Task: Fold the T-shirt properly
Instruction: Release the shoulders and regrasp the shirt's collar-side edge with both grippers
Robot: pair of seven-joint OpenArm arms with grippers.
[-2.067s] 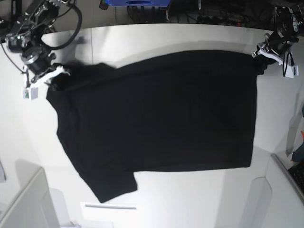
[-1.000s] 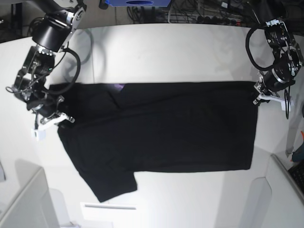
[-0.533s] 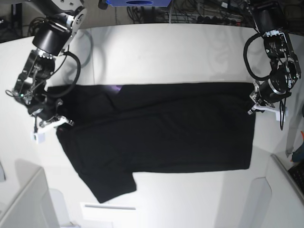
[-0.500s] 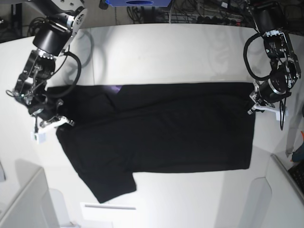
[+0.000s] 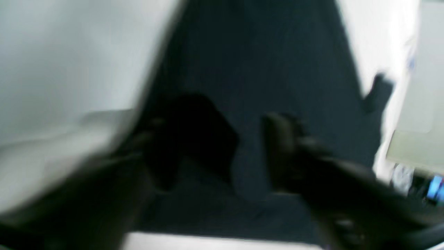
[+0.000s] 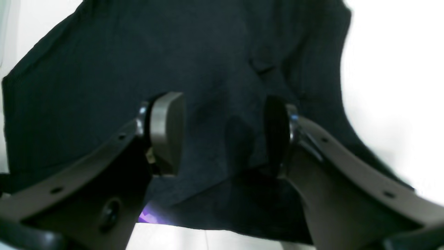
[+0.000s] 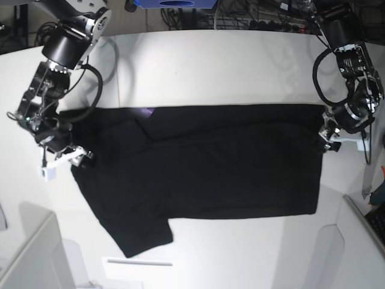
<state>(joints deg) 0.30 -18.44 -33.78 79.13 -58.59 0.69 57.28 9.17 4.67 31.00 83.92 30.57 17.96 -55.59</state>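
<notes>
The black T-shirt (image 7: 204,162) lies flat on the white table (image 7: 228,66), its far part folded over toward the front, with one sleeve sticking out at the front left. A sliver of purple print (image 7: 145,110) shows at the fold. My right gripper (image 7: 71,158) is at the shirt's left edge. In the right wrist view it (image 6: 222,135) stands open over the cloth (image 6: 215,69). My left gripper (image 7: 326,139) is at the shirt's right edge. The left wrist view is blurred, with its jaws (image 5: 242,146) apart above the cloth (image 5: 263,52).
White bins stand at the front left (image 7: 36,259) and front right (image 7: 355,241). Cables (image 7: 258,15) and a blue object (image 7: 174,3) lie beyond the table's far edge.
Both arms carried the shirt's far edge toward the front, folding it over. In the last half second the left gripper shifted slightly right; the right gripper opened.
</notes>
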